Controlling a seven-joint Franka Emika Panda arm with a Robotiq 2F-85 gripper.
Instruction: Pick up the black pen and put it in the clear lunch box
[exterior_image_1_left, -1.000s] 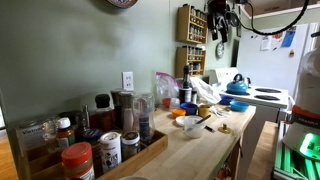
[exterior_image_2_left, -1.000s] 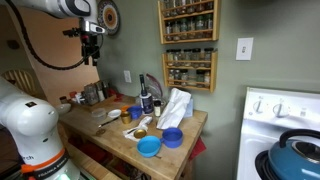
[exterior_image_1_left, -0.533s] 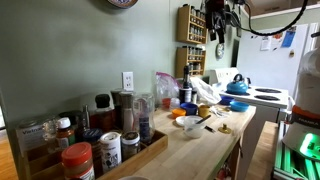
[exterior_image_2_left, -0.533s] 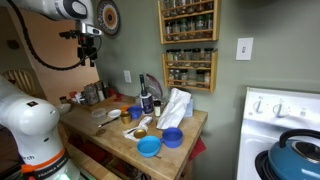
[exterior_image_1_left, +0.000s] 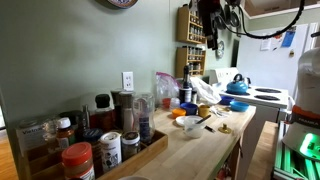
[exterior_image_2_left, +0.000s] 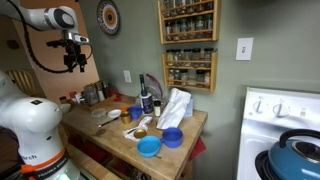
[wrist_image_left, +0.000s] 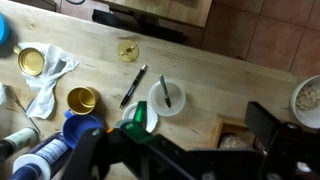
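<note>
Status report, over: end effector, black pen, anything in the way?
End effector high above counter, jaws open. Black pen flat on counter, not gripped. White bowl close beside pen.

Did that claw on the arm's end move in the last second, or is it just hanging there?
Yes. In an exterior view the gripper has shifted left and a little lower, away from the round wall plate.

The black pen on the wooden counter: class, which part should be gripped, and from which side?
Grip the black pen at mid-length, coming straight down from above, jaws closing across its thin width. It lies flat and diagonal on the counter, so turn the wrist to match. The white bowl sits close beside it.
</note>
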